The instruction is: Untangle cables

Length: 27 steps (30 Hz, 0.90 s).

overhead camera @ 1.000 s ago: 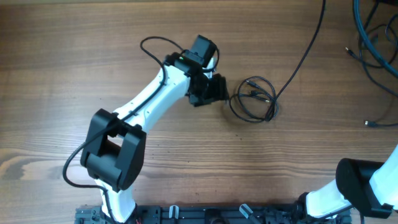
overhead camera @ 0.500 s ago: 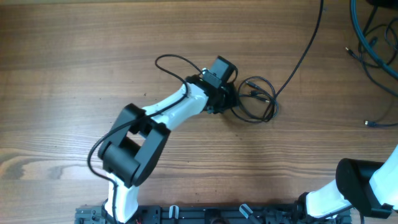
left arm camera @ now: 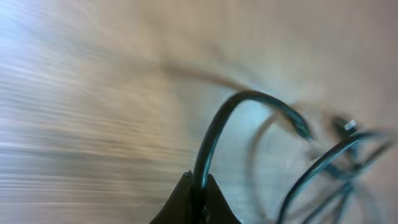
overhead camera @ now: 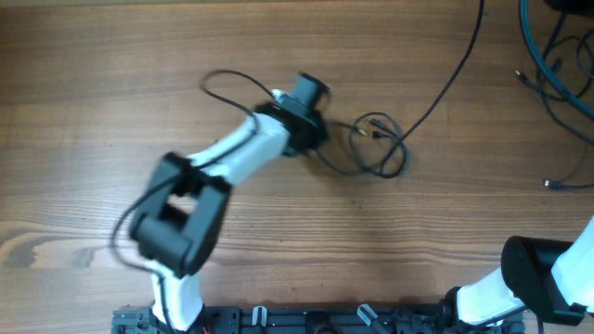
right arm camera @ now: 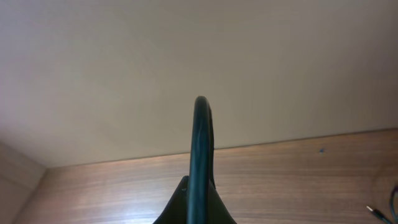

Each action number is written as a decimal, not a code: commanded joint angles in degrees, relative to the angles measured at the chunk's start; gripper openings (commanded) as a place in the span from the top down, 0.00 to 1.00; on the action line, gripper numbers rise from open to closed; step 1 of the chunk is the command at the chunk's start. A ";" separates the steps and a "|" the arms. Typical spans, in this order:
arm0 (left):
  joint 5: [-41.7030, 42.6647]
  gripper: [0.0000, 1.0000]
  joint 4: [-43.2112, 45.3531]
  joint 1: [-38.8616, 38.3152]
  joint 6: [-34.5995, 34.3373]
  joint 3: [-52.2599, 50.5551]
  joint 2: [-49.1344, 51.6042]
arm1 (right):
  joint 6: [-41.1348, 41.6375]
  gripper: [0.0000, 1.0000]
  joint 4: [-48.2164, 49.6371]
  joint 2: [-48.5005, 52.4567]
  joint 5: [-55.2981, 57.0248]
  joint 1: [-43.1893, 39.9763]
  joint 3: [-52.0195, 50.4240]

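Note:
The cables (overhead camera: 382, 148) lie as a small loose black loop on the wooden table (overhead camera: 111, 65), just right of centre. My left gripper (overhead camera: 316, 147) is at the loop's left side, blurred by motion. In the left wrist view my left gripper (left arm camera: 198, 186) is shut on one arching strand of the cables (left arm camera: 214, 134), with more loops (left arm camera: 323, 174) and a small plug (left arm camera: 348, 126) to the right. My right gripper (right arm camera: 199, 186) is shut with a thick black cord (right arm camera: 200, 137) standing up between its fingers; only the right arm's base (overhead camera: 538, 283) shows overhead.
A long black cord (overhead camera: 455, 79) runs from the loop up towards my raised right gripper. More dark cables (overhead camera: 557, 65) pile at the far right corner, with a loose plug end (overhead camera: 554, 184) below them.
The left gripper reached right to the loop, shut on a strand, then drew back left. The loop has stretched out leftward. The right arm has not moved.

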 commanded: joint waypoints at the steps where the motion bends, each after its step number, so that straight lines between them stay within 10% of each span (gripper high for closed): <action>1: -2.60 0.96 -4.11 9.29 5.62 0.00 -11.37 | -1.05 0.96 -0.15 1.68 2.03 -0.02 0.22; 17: -3.76 0.96 -13.51 22.32 11.61 -0.07 -15.74 | 4.11 0.96 3.93 5.66 23.82 -3.78 0.24; 27: -5.22 0.96 -16.96 22.05 11.17 -0.20 -10.99 | 21.14 0.96 23.76 -0.22 -14.62 -30.40 0.50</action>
